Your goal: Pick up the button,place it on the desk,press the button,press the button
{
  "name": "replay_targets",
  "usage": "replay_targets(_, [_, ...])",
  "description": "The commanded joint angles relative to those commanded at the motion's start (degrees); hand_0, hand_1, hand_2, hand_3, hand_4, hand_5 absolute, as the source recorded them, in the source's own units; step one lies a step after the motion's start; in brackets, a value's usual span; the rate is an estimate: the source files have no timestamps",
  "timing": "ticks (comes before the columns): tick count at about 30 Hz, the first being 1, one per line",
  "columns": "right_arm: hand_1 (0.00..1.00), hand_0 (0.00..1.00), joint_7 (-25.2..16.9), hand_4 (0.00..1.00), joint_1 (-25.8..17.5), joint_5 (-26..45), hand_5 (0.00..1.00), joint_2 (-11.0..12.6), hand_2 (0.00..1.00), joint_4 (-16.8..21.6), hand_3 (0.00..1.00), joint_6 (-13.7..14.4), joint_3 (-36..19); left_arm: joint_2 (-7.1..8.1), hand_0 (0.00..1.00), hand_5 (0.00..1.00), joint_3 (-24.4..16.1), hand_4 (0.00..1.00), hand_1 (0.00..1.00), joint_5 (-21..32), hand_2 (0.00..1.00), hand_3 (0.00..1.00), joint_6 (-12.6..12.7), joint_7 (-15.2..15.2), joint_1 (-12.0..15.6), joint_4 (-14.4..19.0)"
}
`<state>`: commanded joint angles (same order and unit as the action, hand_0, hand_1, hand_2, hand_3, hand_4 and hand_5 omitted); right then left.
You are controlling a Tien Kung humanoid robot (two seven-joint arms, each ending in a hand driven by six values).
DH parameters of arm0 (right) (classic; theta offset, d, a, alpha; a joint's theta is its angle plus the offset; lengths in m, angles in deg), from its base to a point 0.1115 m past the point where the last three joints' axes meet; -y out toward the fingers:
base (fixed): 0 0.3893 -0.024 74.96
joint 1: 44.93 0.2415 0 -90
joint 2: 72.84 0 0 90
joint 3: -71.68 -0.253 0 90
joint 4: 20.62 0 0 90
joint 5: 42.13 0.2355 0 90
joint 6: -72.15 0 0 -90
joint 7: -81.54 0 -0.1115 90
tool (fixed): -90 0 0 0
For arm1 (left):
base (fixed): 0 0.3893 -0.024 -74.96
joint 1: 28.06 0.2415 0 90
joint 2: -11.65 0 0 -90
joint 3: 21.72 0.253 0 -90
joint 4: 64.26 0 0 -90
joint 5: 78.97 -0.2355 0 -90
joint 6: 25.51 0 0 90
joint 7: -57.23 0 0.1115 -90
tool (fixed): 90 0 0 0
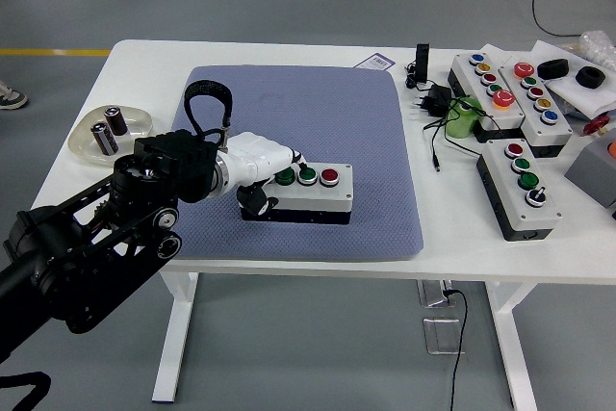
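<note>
A white and black button box (pixel 313 197) lies on the blue mat (pixel 318 103), near the mat's front. It carries a green button (pixel 285 177), a second green button (pixel 306 177) and a red button (pixel 329 177) in a row. My left hand (pixel 272 176), white with black tips, lies over the box's left end. Its fingers (pixel 294 157) stretch across the top by the left green button, and the thumb (pixel 255 201) hangs against the front face. It holds nothing. My right arm does not show.
A clear dish (pixel 137 124) with batteries sits at the table's left. On the right lie more button boxes (pixel 520 185) (pixel 486 84) (pixel 537 93), a green object (pixel 462 118), a black plug adapter (pixel 435 98) with its cable, and black parts on white foam (pixel 577 79).
</note>
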<state>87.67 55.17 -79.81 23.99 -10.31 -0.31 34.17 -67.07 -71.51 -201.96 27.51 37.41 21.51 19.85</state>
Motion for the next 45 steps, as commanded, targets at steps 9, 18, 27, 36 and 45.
replay_targets(9, [0.566, 0.651, 0.04, 0.257, -0.02, -0.01, 0.260, -0.04, 0.600, 0.00, 0.640, 0.02, -0.04, 0.34, 0.068, 0.002, 0.37, 0.627, 0.050, -0.04, 0.074, 0.874, 0.00, -0.03, 0.21, 0.39])
replay_targets(18, [0.566, 0.651, 0.03, 0.257, 0.00, -0.22, 0.260, -0.04, 0.600, 0.00, 0.640, 0.03, -0.21, 0.32, 0.069, 0.002, 1.11, 0.629, 0.051, -0.29, 0.074, 0.849, 0.00, -0.28, -0.03, -0.09])
replay_targets(27, [0.566, 0.652, 0.04, 0.257, 0.07, -0.12, 0.260, -0.05, 0.600, 0.00, 0.640, 0.03, -0.15, 0.13, 0.069, 0.002, 1.32, 0.634, 0.053, -0.11, 0.076, 0.844, 0.00, -0.74, -0.31, -0.80])
replay_targets(36, [0.566, 0.651, -0.05, 0.257, 0.00, -0.21, 0.260, -0.02, 0.600, 0.00, 0.639, -0.01, -0.26, 0.16, 0.070, 0.002, 1.50, 0.643, 0.057, 0.24, 0.078, 0.807, 0.00, -0.97, -0.23, -1.13])
replay_targets(45, [0.566, 0.652, -0.02, 0.257, -0.13, -0.25, 0.260, -0.01, 0.600, 0.00, 0.639, -0.01, -0.31, 0.02, 0.069, 0.002, 1.65, 0.648, 0.058, 0.29, 0.080, 0.735, 0.00, -1.02, -0.38, -1.57])
